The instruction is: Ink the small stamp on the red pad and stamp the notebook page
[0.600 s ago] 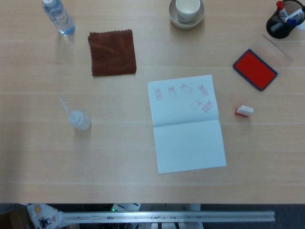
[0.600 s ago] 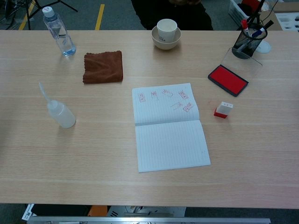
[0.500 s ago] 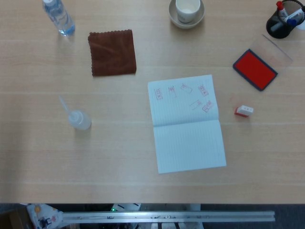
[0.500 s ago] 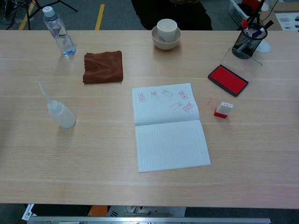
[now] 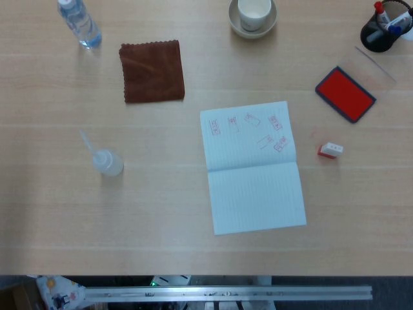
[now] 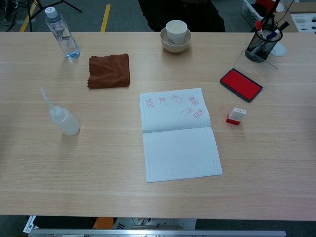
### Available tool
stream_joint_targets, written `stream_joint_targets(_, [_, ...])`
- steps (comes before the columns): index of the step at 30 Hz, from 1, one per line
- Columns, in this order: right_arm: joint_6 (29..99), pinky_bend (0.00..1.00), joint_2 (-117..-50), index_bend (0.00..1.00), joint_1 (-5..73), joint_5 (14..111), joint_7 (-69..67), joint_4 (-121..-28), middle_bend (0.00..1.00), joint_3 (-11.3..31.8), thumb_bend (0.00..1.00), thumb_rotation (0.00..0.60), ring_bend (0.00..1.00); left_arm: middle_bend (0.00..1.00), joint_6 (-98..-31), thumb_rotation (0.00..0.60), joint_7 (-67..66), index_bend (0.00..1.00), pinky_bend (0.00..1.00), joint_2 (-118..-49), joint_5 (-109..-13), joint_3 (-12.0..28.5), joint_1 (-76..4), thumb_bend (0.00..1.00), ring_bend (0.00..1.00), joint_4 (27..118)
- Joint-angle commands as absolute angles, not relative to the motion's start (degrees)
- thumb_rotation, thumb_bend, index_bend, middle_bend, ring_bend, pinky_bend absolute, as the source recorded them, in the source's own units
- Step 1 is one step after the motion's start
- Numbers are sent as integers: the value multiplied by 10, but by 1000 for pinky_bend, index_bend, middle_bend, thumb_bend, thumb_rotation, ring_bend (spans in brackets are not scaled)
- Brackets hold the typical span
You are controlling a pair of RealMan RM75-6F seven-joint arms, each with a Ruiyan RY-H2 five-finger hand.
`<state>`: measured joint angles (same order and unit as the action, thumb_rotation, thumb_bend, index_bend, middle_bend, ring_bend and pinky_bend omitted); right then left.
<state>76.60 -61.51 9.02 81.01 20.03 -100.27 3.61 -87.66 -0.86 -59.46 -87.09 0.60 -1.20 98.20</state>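
My head view looks almost straight down on the table (image 5: 161, 245), its near edge and a metal rail along the bottom of the frame. My chest view sits lower and nearer, facing forward at a slant, so it takes in the table's far edge and floor beyond. Both share the whole tabletop: the open notebook (image 5: 253, 166) (image 6: 179, 133) in the middle, the water bottle (image 5: 79, 22) (image 6: 61, 33) far left, the pen cup (image 5: 382, 29) (image 6: 263, 42) far right.

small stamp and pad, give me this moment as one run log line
hands: neither in view | small stamp: on table, right of notebook, untouched | red pad: lid off | page: open, several red marks on upper half | phase: not started
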Motion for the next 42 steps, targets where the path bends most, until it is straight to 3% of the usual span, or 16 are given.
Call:
stream_joint_targets(1, [744, 201, -633, 507, 104, 801, 224, -1007, 396, 33, 256, 600, 220, 99, -876, 600, -6, 125, 52, -595, -871, 5, -11, 340, 22, 980])
stream_joint_targets(6, [716, 200, -670, 507, 123, 784, 268, -1003, 395, 30, 207, 600, 220, 99, -876, 600, 0, 125, 52, -594, -873, 2, -10, 340, 22, 976])
stream_joint_targets(21, [647, 208, -786, 507, 189, 710, 347, -948, 387, 50, 202, 600, 223, 99, -879, 600, 4, 125, 52, -591, -885, -4, -7, 340, 22, 976])
stream_joint_targets(42, [642, 209, -881, 507, 232, 642, 416, -896, 387, 49, 197, 600, 223, 99, -880, 600, 20, 125, 52, -585, -889, -6, -5, 340, 22, 969])
